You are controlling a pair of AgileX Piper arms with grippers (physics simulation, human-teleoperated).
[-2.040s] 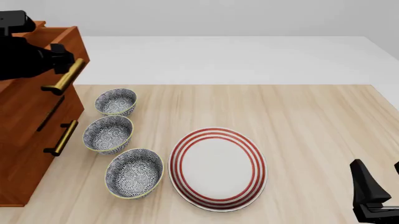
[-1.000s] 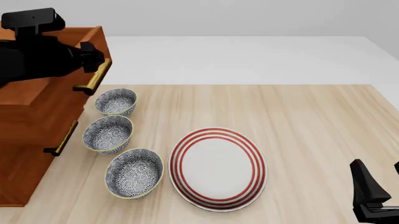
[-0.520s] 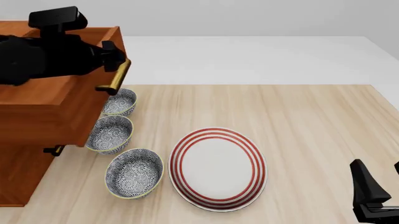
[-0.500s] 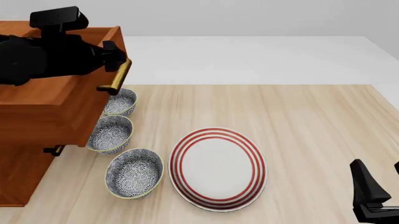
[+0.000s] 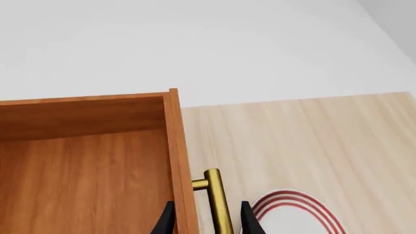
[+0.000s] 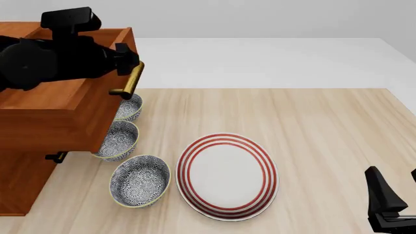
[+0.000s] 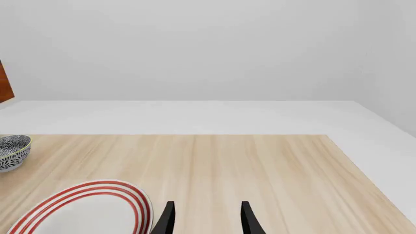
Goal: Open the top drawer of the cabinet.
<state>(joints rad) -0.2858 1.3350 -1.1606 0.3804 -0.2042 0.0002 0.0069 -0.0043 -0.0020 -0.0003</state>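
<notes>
**Already well out: the top drawer overhangs the bowls**

Nearest, the right pincer (image 6: 390, 204) sits idle at the near right corner of the surface (image 6: 325, 126), well apart from everything; its wrist view shows the two fingers spread with nothing between them, which suits an arm that has no part in a one-handed pull.

Next comes the red-ringed plate (image 6: 227, 175), lying flat with a bowl (image 6: 140, 180) just beside it on the left. That bowl is the nearest of three in a row along the cabinet (image 6: 19, 180) front. The row matters: the top drawer (image 6: 58, 112) now juts far out of the cabinet and hangs over the two farther bowls, hiding part of each. It clears them because it rides high, so I judge no collision likely.

Farthest, the left pincer (image 6: 126, 63) reaches over the drawer's open box and is open, its fingers astride the front panel and handle (image 5: 217, 202). Its wrist view shows a finger on either side of the brass bar, near one end. Hooking a finger inside the front panel lets the arm drag the drawer straight outward. The task looks nearly or fully done.
</notes>
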